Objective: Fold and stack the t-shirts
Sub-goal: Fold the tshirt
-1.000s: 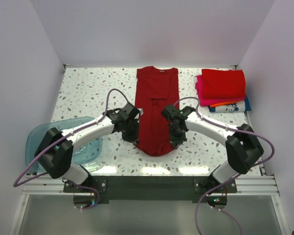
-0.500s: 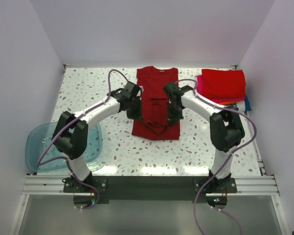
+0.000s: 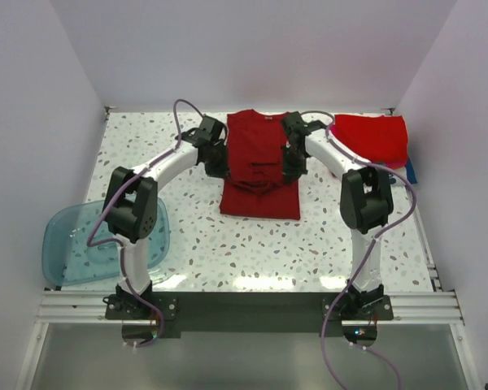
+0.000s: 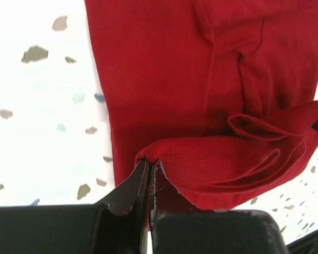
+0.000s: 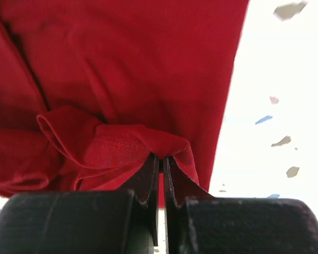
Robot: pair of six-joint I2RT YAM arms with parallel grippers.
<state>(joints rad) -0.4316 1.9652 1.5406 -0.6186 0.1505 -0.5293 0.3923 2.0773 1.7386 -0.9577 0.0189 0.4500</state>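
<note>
The speckled table carries everything, with a translucent blue tub hanging over its near left corner. The dark red t-shirt lies in the middle toward the far edge, collar away from the arms, its sides already turned in to make a narrow panel and its lower part doubled over on itself. Well to its right, at the far right corner, sits the folded stack with a bright red shirt on top. The left tool and right tool stand at the panel's left and right edges, and both wrist views show them pinched tight on the hem, one at each corner, with the cloth sagging in loose rolls between them. The shirt looks light, limp and not at all slippery. It will drape and crease wherever it is unsupported, so it probably handles best when held at two matching corners and kept lightly taut between the arms. The stitched hem is likely the firmest place to grip, since it is thicker than the single layer. A pinch near only one edge could let the turned-in sides fall open.
</note>
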